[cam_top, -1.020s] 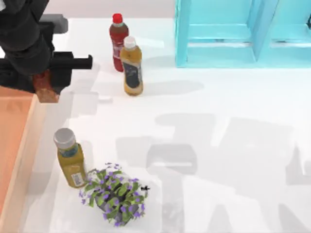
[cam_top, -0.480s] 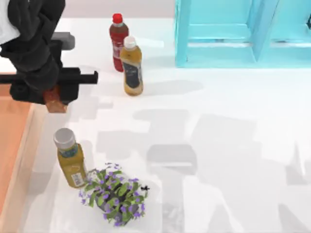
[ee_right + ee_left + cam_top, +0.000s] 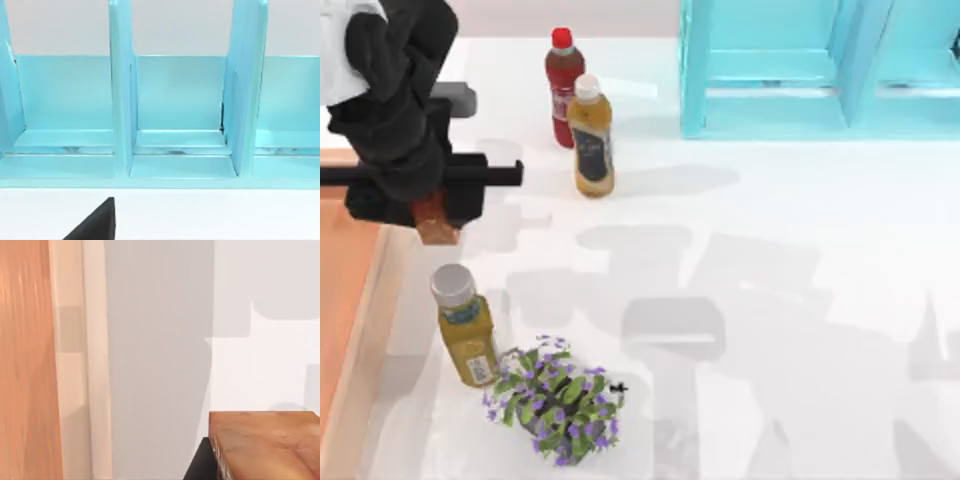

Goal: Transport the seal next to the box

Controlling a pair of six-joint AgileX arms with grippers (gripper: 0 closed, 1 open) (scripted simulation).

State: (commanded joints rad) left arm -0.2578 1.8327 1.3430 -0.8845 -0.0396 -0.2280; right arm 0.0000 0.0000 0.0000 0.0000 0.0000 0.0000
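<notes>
The left hand (image 3: 432, 212) pinches the seal (image 3: 434, 218) at the left of the white worktop (image 3: 770, 300), just beside the box (image 3: 350, 300). The seal is a small reddish-brown block with a mottled, glossy face, its lower end showing below the dark fingers. The yellow bottle (image 3: 463, 325) with a grey cap stands near it. From the right wrist, a turquoise shelf (image 3: 175, 125) faces the camera; the right hand's state cannot be told.
</notes>
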